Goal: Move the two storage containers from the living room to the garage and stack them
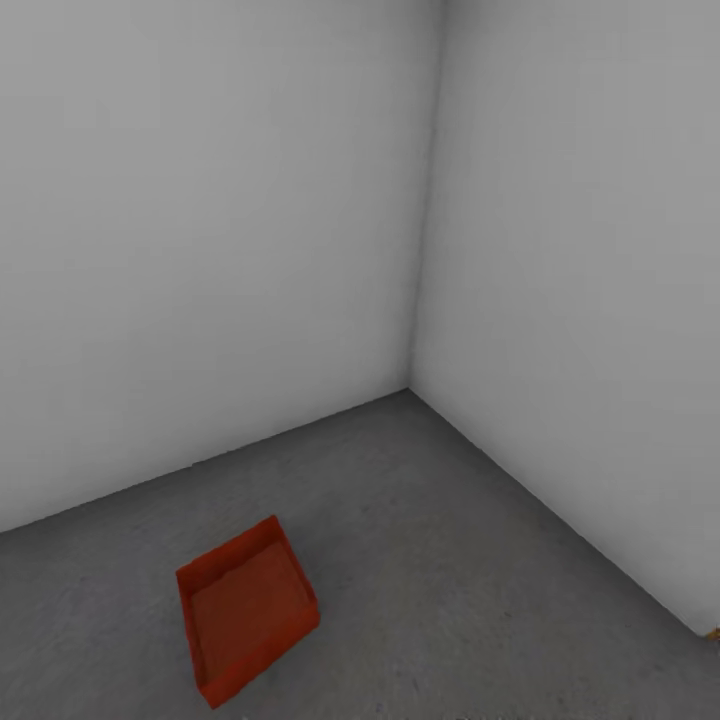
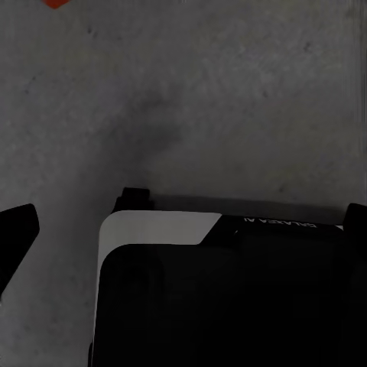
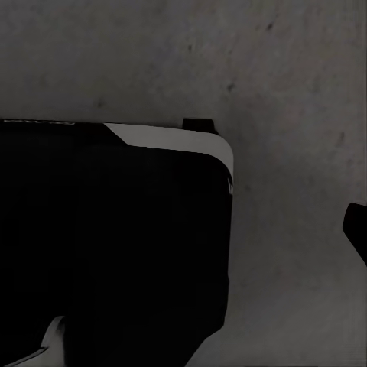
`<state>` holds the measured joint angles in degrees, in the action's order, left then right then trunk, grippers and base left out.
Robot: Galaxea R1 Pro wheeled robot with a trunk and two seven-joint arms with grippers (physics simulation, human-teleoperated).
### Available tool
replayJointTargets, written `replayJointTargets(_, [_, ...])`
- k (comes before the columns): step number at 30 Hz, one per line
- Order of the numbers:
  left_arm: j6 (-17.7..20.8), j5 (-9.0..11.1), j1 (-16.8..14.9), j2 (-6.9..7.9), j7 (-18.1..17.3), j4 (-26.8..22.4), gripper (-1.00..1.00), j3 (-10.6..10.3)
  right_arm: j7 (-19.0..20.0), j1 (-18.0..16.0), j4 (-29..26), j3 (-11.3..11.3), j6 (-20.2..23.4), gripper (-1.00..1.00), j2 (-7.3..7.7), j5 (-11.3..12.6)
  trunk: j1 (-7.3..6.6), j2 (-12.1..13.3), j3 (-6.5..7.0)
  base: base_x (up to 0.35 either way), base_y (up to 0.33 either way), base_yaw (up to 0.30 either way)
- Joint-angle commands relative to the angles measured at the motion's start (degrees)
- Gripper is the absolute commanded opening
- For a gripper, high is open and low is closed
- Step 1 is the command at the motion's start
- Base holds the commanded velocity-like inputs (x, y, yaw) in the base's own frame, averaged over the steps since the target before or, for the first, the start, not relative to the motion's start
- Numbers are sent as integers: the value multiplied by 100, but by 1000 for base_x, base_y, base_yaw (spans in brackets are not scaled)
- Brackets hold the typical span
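One orange-red storage container (image 1: pixel 248 608) sits open side up on the garage's dark grey concrete floor (image 1: pixel 470 570), near the corner of two white walls, low and left in the head view. A sliver of orange-red (image 2: pixel 57 2) shows at the edge of the left wrist view. My left gripper (image 2: pixel 183 225) hangs over the floor, with one dark fingertip (image 2: pixel 17 233) far out at the frame's side and nothing between the fingers. My right gripper (image 3: pixel 183 229) also hangs above the floor, one fingertip (image 3: pixel 358 229) at the frame's edge, holding nothing.
Plain white walls (image 1: pixel 200 250) meet in a corner (image 1: pixel 410 385) behind the container. My black-and-white base (image 2: pixel 229 298) lies under both wrist cameras. A small brown bit (image 1: pixel 714 632) shows at the right wall's foot.
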<state>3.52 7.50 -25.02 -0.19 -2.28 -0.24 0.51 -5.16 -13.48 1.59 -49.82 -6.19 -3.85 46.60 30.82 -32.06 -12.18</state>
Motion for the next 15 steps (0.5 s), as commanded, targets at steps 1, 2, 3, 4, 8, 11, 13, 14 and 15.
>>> replayJointTargets(1, [26,59,-3,1,-18,-3,100,2,-3,-6,17,-45,-22,100,-5,42,2,-8,-9,0,0,-259])
replayJointTargets(2, [26,59,-3,1,-18,-3,100,2,-3,-6,17,-45,-22,100,-3,42,2,-8,-9,0,0,-259])
replayJointTargets(3, [26,59,-3,1,-18,-3,100,2,-3,-6,17,-45,-22,100,-3,42,2,-8,-9,0,0,-259])
replayJointTargets(4, [26,59,-3,1,-18,-3,100,2,-3,-6,17,-45,-22,100,-2,42,2,-8,-9,0,0,-259])
replayJointTargets(8, [26,59,-3,1,-18,-3,100,2,-3,-6,17,-45,-22,100,-2,42,2,-8,-9,0,0,-259])
replayJointTargets(11, [26,59,-3,1,-18,-3,100,2,-3,-6,17,-45,-22,100,-2,40,2,-8,-7,0,0,-253])
replayJointTargets(13, [26,59,-3,1,-18,-3,100,2,-8,-7,17,-45,-19,100,9,58,2,-8,-6,0,0,-119])
replayJointTargets(14, [26,59,-3,1,-18,-3,100,2,-9,-6,17,-45,-20,100,21,71,2,-8,-6,0,0,-35])
replayJointTargets(15, [26,59,-3,0,-18,-3,100,2,-10,-6,17,-45,-21,100,22,77,2,-8,-6,0,0,-23])
